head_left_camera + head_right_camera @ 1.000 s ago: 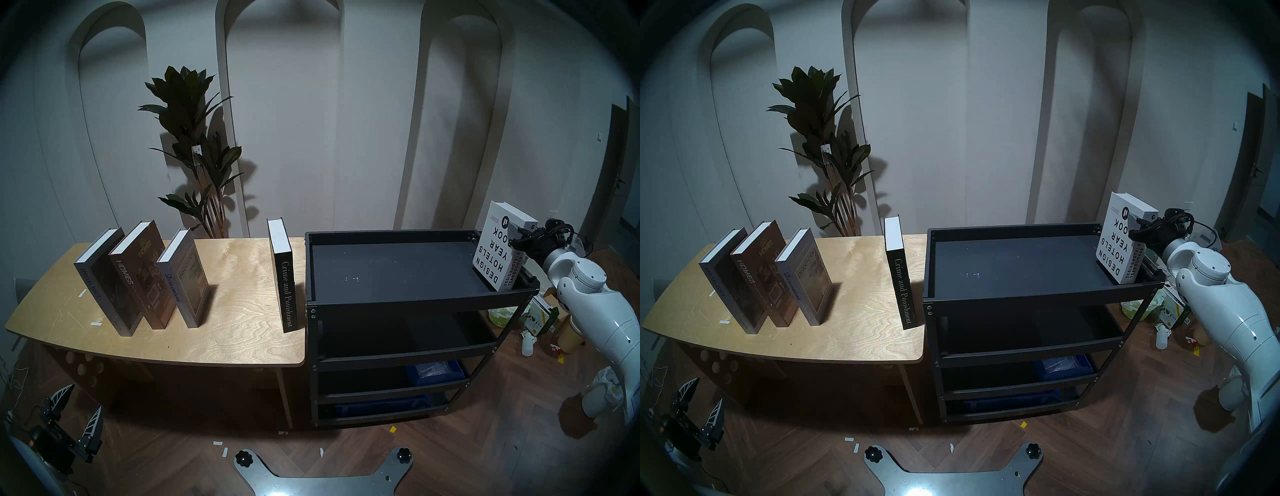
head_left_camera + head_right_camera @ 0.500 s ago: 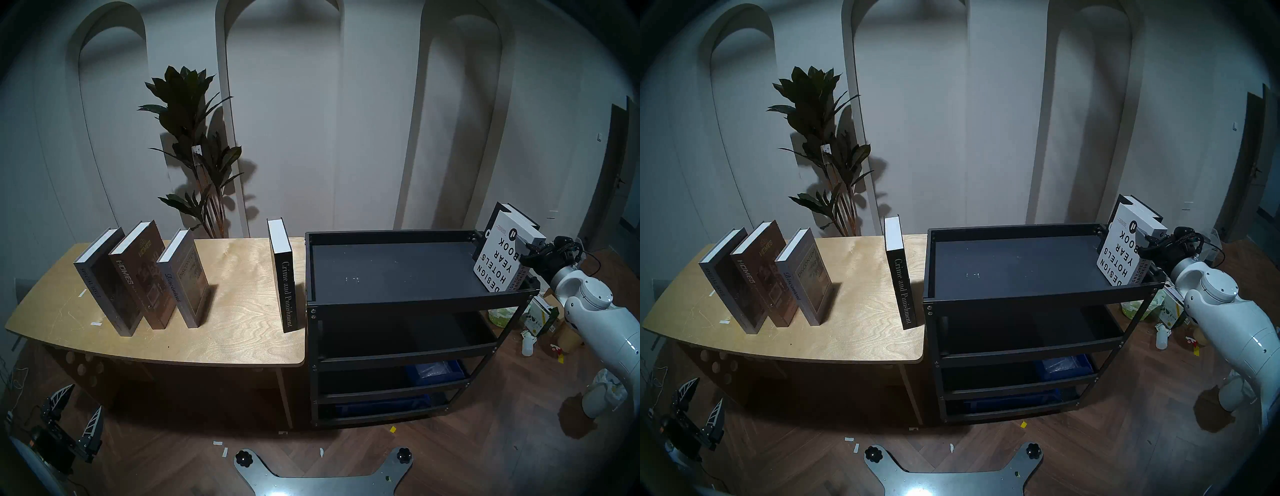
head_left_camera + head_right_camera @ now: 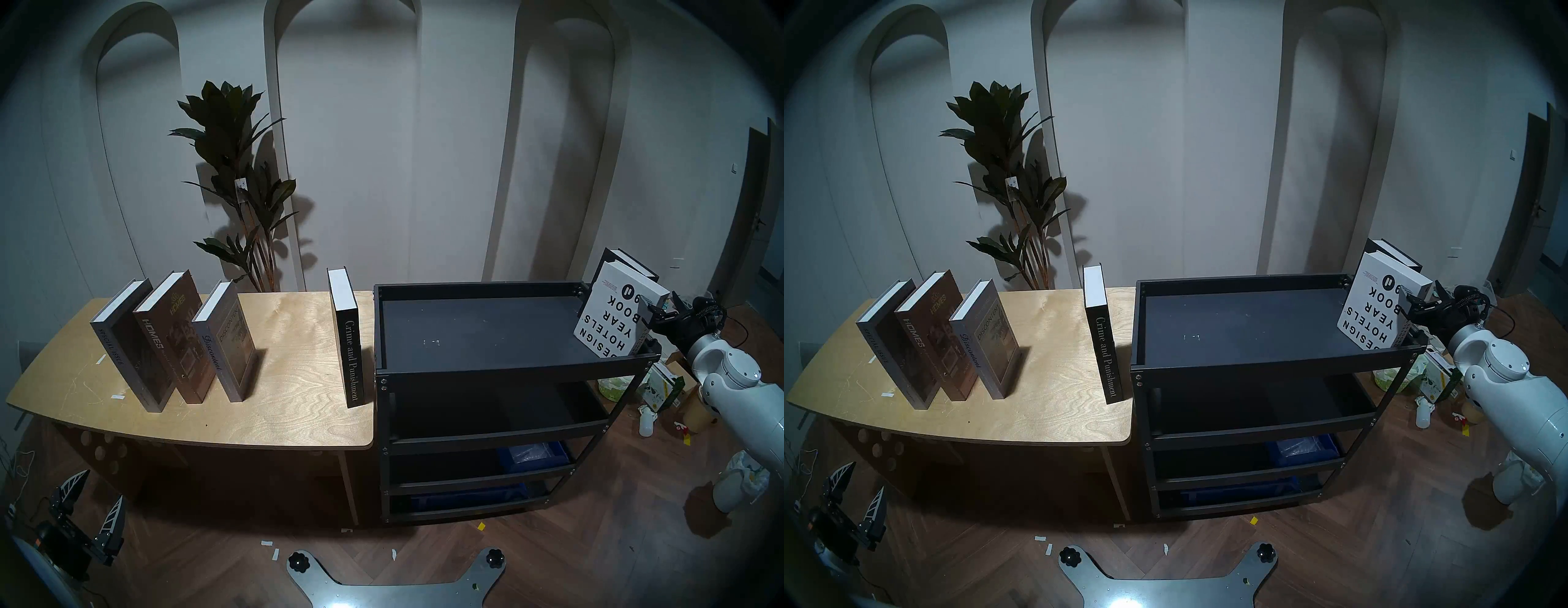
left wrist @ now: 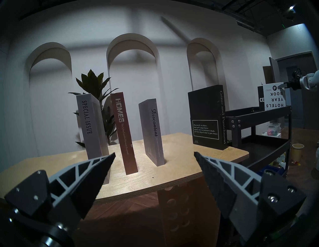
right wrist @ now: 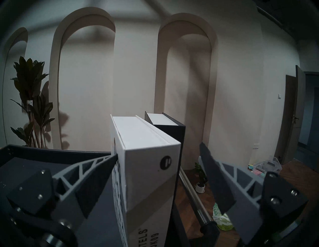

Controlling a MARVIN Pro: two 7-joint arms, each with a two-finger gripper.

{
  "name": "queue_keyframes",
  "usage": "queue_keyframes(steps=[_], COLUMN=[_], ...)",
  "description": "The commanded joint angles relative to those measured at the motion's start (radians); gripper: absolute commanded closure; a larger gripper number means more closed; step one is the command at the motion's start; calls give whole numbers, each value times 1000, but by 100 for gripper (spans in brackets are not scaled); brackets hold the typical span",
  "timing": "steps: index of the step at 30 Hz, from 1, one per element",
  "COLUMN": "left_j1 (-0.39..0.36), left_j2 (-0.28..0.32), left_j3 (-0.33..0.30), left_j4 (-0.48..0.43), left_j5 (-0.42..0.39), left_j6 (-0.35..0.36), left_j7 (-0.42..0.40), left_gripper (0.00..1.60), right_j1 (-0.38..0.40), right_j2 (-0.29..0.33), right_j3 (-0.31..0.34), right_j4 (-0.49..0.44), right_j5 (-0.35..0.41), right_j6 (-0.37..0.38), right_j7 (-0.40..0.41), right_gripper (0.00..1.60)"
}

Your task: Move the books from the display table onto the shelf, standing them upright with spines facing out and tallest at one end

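The white "Design Hotels Yearbook 09" [image 3: 611,316] is standing at the right end of the top tray of the black metal shelf [image 3: 488,331], upside down and tilting, its top leaning toward the black "Century" book [image 3: 632,265] that is standing just behind it; whether the two are touching is not clear. The right gripper [image 5: 158,155] is sitting at the yearbook's upper near corner with its fingers [image 5: 96,165] spread wide, the left one just beside the cover and the right one clear of the spine, so the book is no longer gripped. To the left, the shelf is butting against the light plywood surface [image 3: 288,407], where four books are standing upright. The black "Crime and Punishment" [image 3: 345,335] is standing near the right edge, close to the shelf. Farther left, the grey "Discontent" [image 3: 225,339], the brown "Homes" [image 3: 174,335] and the grey "Special Issue" [image 3: 127,344] are standing in a row, all slanting the same way. The left gripper [image 3: 91,496] is hanging low in front of the surface's left end, well apart from the books, its fingers [image 4: 96,165] wide apart and holding nothing. A tall leafy plant [image 3: 237,170] is standing behind the surface against the arched wall.
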Motion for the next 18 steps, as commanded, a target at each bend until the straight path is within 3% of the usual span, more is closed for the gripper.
queue_keyframes(steps=[1, 18], left_j1=[17, 33], left_j2=[21, 41], left_j3=[5, 19], left_j4=[-2, -5], left_j5=[-12, -16], left_j6=[-18, -18], left_j7=[-79, -54], left_gripper=[0, 0], right_j1=[-49, -135], right_j2=[20, 14], right_j3=[48, 163], right_j4=[-25, -125], right_j5=[2, 20], right_j6=[-27, -54], right_j7=[-12, -69], right_gripper=[0, 0])
